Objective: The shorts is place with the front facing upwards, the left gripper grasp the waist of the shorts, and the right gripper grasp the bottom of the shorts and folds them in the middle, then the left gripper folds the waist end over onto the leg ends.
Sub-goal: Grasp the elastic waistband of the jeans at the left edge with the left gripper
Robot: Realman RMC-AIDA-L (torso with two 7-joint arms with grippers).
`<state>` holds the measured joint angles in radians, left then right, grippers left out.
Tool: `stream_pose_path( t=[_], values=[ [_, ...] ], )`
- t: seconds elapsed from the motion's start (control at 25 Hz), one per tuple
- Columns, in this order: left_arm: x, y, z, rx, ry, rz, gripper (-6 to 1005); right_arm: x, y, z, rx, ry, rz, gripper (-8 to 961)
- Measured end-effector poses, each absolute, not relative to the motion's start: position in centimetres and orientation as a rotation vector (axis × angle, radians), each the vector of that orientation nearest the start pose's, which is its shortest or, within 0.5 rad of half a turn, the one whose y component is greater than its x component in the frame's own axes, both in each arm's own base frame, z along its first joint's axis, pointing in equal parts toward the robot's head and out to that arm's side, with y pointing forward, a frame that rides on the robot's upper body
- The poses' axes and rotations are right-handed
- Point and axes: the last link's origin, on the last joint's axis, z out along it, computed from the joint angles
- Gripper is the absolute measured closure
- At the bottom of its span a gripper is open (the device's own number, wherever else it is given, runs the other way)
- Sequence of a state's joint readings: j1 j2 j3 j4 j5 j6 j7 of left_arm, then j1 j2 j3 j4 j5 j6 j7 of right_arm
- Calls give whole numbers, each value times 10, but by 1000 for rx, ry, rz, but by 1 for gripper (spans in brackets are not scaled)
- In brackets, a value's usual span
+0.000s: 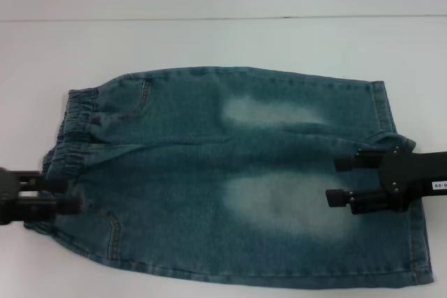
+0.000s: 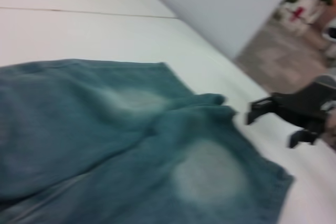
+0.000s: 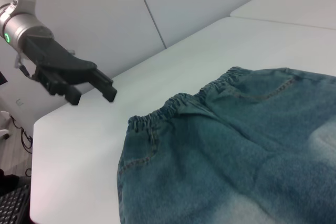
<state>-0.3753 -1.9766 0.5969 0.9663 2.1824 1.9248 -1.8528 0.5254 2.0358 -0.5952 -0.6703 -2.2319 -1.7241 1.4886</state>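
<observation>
Lying flat on your desk (image 1: 209, 40), the shorts (image 1: 230, 172) sit between the left end effector (image 1: 66, 195) and right end effector (image 1: 338, 181), both released.

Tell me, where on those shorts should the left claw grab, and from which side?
Probably the waist of the shorts, the gathered elastic band at the garment's left end. The left gripper already sits at that edge with its jaws open, so coming straight in from the left looks best. The bunched band makes a thick ridge to pinch. The right gripper hovers open over the leg ends.
</observation>
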Motion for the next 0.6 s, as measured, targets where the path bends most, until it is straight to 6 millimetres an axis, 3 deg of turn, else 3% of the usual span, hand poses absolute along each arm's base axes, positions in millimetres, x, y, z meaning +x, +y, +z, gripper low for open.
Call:
stream_pose_path(
  t=[0.2,0.6],
  values=[
    [-331,271,103,-2608,-1244,-321,324,284,305,15,-2871,819,560,71],
    [-348,279,88,-2530,-1298,-71,342,281,306,13,-2878,818,576,71]
  ],
)
